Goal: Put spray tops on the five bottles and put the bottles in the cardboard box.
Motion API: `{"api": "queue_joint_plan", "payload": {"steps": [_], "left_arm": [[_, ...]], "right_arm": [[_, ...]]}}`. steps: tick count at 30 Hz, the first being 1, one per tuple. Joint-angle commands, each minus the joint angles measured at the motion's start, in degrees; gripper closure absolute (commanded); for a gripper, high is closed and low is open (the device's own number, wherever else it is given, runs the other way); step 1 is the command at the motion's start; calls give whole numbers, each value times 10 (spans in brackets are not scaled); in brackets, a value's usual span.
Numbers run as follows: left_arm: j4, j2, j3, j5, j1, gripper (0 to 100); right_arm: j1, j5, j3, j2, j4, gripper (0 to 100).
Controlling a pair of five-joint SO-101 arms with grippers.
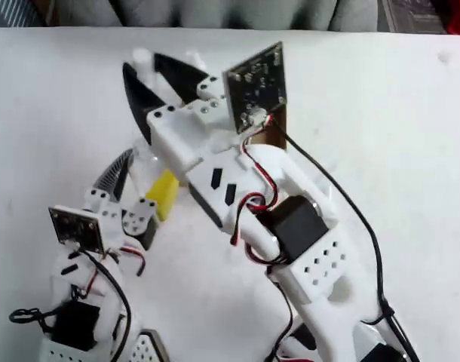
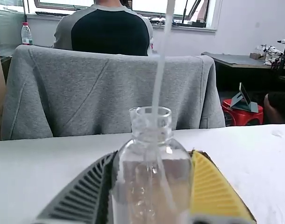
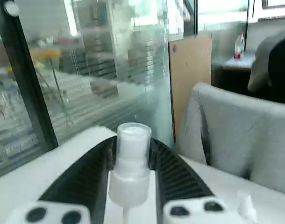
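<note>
My left gripper [image 2: 152,156] is shut on a clear, uncapped bottle [image 2: 152,182], which stands upright between its grey finger [image 2: 81,191] and yellow finger [image 2: 210,186]. A thin white dip tube [image 2: 160,70] comes down from above into the bottle's neck. The tube belongs to a white spray top [image 3: 131,163], on which my right gripper [image 3: 132,140] is shut with its black fingers. In the high view the right gripper [image 1: 142,62] is above the left gripper [image 1: 139,185], and the right arm hides most of the bottle.
The white table [image 1: 396,98] is bare to the right and far left of the arms. A chair draped in grey cloth [image 2: 110,88] stands at the table's far edge. A brown cardboard panel [image 3: 189,79] stands upright beyond the table.
</note>
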Motion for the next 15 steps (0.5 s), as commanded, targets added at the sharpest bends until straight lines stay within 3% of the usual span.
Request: {"api": "queue_joint_plan", "payload": {"steps": [1, 9, 15], "left_arm": [[-18, -9, -7, 1, 4, 980], [-18, -9, -5, 1, 4, 980], [-18, -9, -6, 1, 6, 980]], "right_arm": [[3, -5, -9, -6, 65, 983], [0, -6, -9, -5, 153, 981], [-52, -4, -9, -4, 168, 972]]}}
